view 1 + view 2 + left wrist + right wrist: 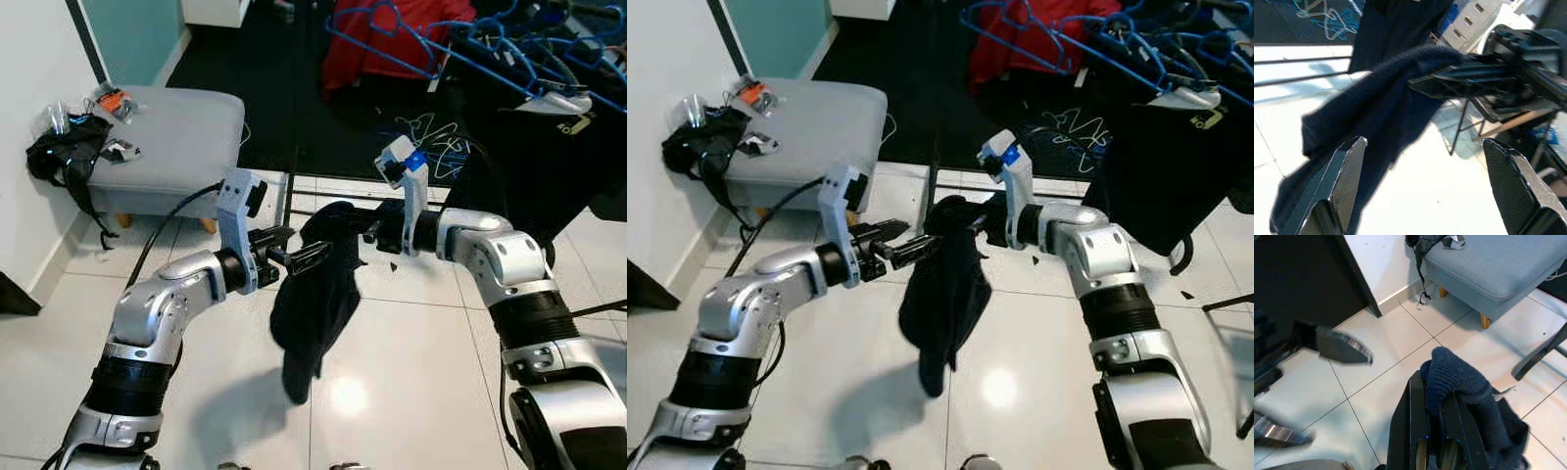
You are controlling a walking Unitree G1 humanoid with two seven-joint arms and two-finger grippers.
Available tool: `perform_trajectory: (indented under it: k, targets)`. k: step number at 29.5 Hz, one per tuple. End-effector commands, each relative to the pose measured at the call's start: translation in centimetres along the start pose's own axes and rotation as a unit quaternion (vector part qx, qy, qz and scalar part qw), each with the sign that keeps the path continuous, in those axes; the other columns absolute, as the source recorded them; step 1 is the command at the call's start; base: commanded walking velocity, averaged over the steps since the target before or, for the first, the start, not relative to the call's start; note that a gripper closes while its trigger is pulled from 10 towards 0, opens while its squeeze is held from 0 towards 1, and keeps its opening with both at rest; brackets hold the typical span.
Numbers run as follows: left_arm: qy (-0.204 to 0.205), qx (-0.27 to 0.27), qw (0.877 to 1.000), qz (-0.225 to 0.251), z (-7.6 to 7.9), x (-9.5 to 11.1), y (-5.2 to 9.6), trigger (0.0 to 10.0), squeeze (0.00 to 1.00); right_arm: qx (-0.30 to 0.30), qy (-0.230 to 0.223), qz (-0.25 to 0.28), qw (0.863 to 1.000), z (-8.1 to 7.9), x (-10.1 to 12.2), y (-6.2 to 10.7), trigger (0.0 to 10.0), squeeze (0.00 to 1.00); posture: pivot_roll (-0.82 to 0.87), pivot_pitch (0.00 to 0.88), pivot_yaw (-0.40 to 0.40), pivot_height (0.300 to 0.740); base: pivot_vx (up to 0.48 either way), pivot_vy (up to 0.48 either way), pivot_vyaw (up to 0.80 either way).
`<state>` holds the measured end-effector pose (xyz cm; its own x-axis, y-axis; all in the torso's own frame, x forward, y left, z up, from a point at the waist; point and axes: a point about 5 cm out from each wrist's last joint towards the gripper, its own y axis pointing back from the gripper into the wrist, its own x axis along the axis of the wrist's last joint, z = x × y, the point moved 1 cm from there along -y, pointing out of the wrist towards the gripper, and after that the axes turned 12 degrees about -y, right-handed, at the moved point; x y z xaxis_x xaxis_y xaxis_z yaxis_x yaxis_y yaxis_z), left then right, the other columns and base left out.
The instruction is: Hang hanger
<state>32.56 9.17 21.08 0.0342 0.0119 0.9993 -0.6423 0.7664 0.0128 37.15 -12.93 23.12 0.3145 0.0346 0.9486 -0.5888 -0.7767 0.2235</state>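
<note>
A dark navy garment [313, 304] hangs limp over the tiled floor, its top bunched between the fingers of my right gripper [1431, 387], which is shut on it at chest height. My left gripper [1425, 143] is open and points at the garment's upper edge from the left, its fingertips [312, 255] just touching or nearly touching the cloth. Several blue hangers [470, 49] lie tangled at the back right, above a black garment [529, 147]. No hanger is in either gripper.
A grey padded stool [167, 147] stands at the back left with small items and a black strap bag [64, 157] at its side. Red cloth [392, 29] and thin wire hangers [431, 132] lie on the dark floor behind. A black stand leg [289, 201] rises behind the garment.
</note>
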Motion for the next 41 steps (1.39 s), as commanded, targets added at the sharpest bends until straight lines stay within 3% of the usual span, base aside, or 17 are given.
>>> perform_trajectory:
  k: [1, 10, 13, 19, 33, 34, 35, 36, 38, 39, 41]
  targets:
    - [0.014, -0.027, 1.0, 0.0, 1.2, -0.3, -0.4, 10.0, 0.0, 0.003, 0.005, 0.014, 1.0, -0.3, 0.9, -0.1, 0.0, 0.0, -0.1, 0.241, -0.062, 0.74, 0.0, 0.0, 0.0]
    - [0.011, -0.045, 0.999, 0.007, 2.9, -0.2, -2.5, 10.0, 0.0, 0.017, 0.0, 0.025, 1.0, -1.2, 1.4, -1.1, 0.0, 0.0, -0.1, 0.231, -0.067, 0.74, 0.0, 0.0, 0.0]
    - [0.006, -0.029, 1.0, 0.004, 2.8, -0.1, -2.8, 10.0, 0.0, 0.021, -0.004, 0.031, 0.999, -1.4, 1.7, -1.3, 0.0, 0.0, -0.1, 0.228, -0.071, 0.74, 0.0, 0.0, 0.0]
    - [-0.037, -0.015, 0.999, -0.019, 2.7, -0.6, -3.0, 10.0, 0.0, 0.033, -0.012, 0.038, 0.999, -1.9, 2.1, -1.7, 0.0, 0.0, -0.1, 0.225, -0.076, 0.74, 0.0, 0.0, 0.0]
    - [-0.02, -0.018, 1.0, 0.001, 3.4, -0.2, -3.4, 10.0, 0.0, 0.048, -0.029, 0.046, 0.997, -2.4, 2.6, -2.0, 0.0, 0.0, -0.11, 0.228, -0.088, 0.74, 0.0, 0.0, 0.0]
    - [-0.021, -0.018, 1.0, 0.0, 3.3, -0.3, -3.4, 8.1, 0.0, 0.051, -0.031, 0.046, 0.997, -2.5, 2.7, -2.0, 0.0, 0.0, -0.11, 0.227, -0.089, 0.74, 0.0, 0.0, 0.0]
    - [-0.022, -0.016, 1.0, 0.0, 3.3, -0.3, -3.4, 5.1, 0.0, 0.053, -0.033, 0.046, 0.997, -2.6, 2.7, -2.0, 0.0, 0.0, -0.11, 0.227, -0.089, 0.74, 0.0, 0.0, 0.0]
    - [-0.022, -0.012, 1.0, 0.0, 3.2, -0.4, -3.4, 1.0, 0.0, 0.057, -0.034, 0.046, 0.997, -2.7, 2.8, -2.0, 0.0, 0.0, -0.11, 0.227, -0.089, 0.74, 0.0, 0.0, 0.0]
    - [-0.022, -0.009, 1.0, 0.001, 3.1, -0.4, -3.3, 1.0, 0.0, 0.06, -0.035, 0.045, 0.997, -2.8, 2.8, -2.0, 0.0, 0.0, -0.11, 0.227, -0.089, 0.74, 0.0, 0.0, 0.0]
    - [-0.023, -0.007, 1.0, 0.002, 3.0, -0.4, -3.3, 0.0, 0.0, 0.064, -0.037, 0.044, 0.996, -2.9, 2.9, -2.0, 0.0, 0.0, -0.11, 0.23, -0.091, 0.74, 0.0, 0.0, 0.0]
    - [-0.021, 0.001, 1.0, 0.009, 2.8, -0.2, -3.3, 0.0, 0.0, 0.071, -0.039, 0.04, 0.996, -3.1, 2.8, -2.0, 0.0, 0.0, -0.11, 0.23, -0.091, 0.74, 0.0, 0.0, 0.0]
